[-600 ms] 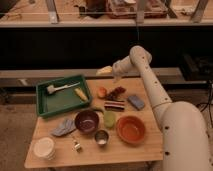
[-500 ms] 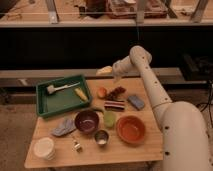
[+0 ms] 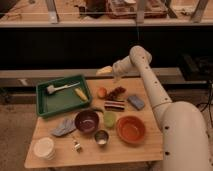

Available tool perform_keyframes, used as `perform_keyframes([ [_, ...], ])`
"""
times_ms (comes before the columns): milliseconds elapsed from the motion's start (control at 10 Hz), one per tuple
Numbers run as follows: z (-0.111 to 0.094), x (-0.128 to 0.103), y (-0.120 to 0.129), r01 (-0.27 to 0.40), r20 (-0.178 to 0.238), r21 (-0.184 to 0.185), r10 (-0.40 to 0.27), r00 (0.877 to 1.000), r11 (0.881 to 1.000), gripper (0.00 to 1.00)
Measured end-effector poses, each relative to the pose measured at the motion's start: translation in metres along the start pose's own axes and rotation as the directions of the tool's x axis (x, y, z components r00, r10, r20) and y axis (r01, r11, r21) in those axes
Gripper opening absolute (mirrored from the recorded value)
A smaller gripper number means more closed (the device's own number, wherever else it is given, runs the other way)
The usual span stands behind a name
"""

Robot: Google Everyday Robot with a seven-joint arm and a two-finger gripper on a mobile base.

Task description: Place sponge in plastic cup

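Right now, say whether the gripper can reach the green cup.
Likely yes: the gripper hangs over the table's rear; nothing covers the green cup, though a purple bowl and orange bowl flank it.

On light wooden table [image 3: 131,152], far left, green plastic tray [image 3: 42,96] holding white-handled tool [image 3: 54,90], perhaps a brush, and yellow oblong piece [image 3: 81,94]. Mid-table, round orange fruit [image 3: 102,92] and blue rectangular block [image 3: 135,102]. Nearer, crumpled grey cloth [image 3: 64,127], purple bowl [image 3: 87,121], small metal cup [image 3: 101,137], orange bowl [image 3: 130,129]. Above far edge, gripper [image 3: 114,71].

1 white arm [image 3: 150,82], smooth rounded segments, bulky base shell [image 3: 185,135]; pale hand [image 3: 115,69] above table [image 3: 150,146] far edge.
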Motion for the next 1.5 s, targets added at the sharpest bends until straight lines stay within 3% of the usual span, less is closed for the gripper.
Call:
perform_keyframes([
  [1300,0.0000,0.0000,0.0001,0.000,0.000,-0.001,0.000,1.000,1.000,0.80],
  [1500,-0.0023,-0.0003,0.0012,0.012,-0.011,-0.021,-0.013,1.000,1.000,0.80],
])
